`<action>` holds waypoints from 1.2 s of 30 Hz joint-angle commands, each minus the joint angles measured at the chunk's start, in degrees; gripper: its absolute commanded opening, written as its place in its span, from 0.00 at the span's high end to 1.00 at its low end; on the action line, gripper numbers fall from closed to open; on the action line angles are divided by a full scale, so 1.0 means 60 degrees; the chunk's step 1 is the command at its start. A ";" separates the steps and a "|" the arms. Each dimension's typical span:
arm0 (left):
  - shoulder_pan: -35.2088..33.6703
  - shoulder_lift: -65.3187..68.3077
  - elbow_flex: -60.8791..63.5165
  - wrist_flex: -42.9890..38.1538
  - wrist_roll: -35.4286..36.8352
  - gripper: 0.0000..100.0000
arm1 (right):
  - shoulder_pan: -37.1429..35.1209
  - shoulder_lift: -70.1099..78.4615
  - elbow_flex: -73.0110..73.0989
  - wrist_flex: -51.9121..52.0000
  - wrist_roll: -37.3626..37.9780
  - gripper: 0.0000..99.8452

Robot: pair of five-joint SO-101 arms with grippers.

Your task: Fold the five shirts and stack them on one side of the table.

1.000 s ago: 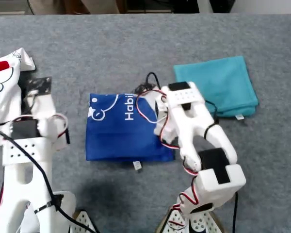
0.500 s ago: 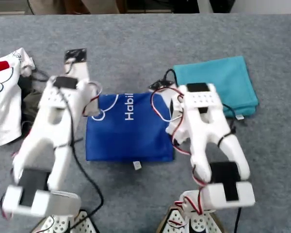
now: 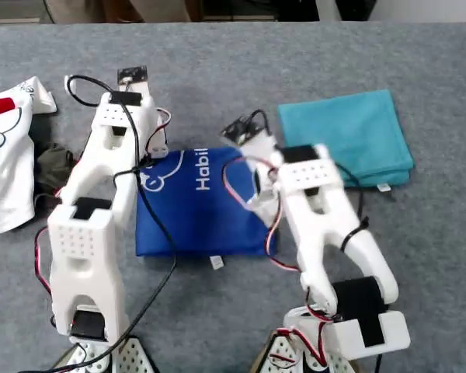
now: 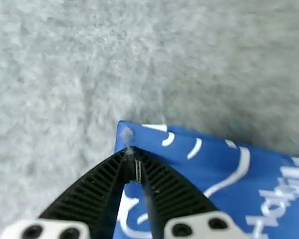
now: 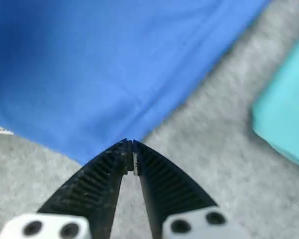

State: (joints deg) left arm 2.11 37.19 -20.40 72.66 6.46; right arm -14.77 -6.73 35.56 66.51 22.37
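1. A grey, felt-like desk [image 3: 217,62] spread across the high view, with two white arms extended over it from the near edge.
2. A folded blue shirt [image 3: 202,221] with white print lay flat in the middle of the desk, between the two arms.
3. A folded teal shirt [image 3: 349,140] lay near it on the right side, with a strip of bare desk between them.
4. A rumpled white shirt [image 3: 4,167] with red and black print lay at the left edge, with a dark crumpled cloth [image 3: 53,165] against it.
5. The left end effector [image 4: 132,158] sat at the blue shirt's far left corner with its jaws closed tip to tip. Whether they pinched the fabric could not be told.
6. The right end effector [image 5: 130,149] sat at the blue shirt's right edge, also with its jaws closed together.
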 commanded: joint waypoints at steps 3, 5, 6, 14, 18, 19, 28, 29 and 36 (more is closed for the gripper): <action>-0.0220 0.1487 -0.1846 0.0381 0.0000 0.98 | -0.0022 -0.0388 0.1751 -0.1993 0.0015 1.00; -0.0220 0.1751 -0.2535 0.0923 0.0000 0.98 | 0.0022 -0.0388 0.2293 -0.2725 0.0015 1.00; -0.0220 0.1868 -0.2842 0.1158 0.0000 0.98 | 0.0066 -0.0418 0.2425 -0.2886 0.0015 1.00; -0.0337 0.2073 -0.4557 0.2359 -0.0015 0.98 | 0.0125 -0.0535 0.1678 -0.1524 0.0410 1.00; -0.0527 0.2073 -0.6139 0.3619 -0.0733 0.98 | 0.0125 -0.1136 -0.0007 0.1114 0.0484 1.00; -0.0586 0.2073 -0.6637 0.3941 -0.0864 0.98 | 0.0125 -0.1385 -0.0359 0.1626 0.0484 1.00; -0.1905 0.1121 -0.7912 0.4733 -0.1114 0.98 | 0.1736 -0.4491 -0.0359 0.2828 0.0542 1.00; -0.1978 0.0828 -0.7458 0.4733 -0.1348 0.98 | 0.1971 -0.4740 -0.0081 0.2901 0.0542 1.00; -0.2520 -0.2205 -0.3604 0.4703 -0.2022 0.98 | 0.2806 -0.5766 0.2103 0.3062 0.0410 0.89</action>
State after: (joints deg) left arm -11.34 33.93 -49.49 100.18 -5.05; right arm 0.26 -39.16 45.14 84.35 25.01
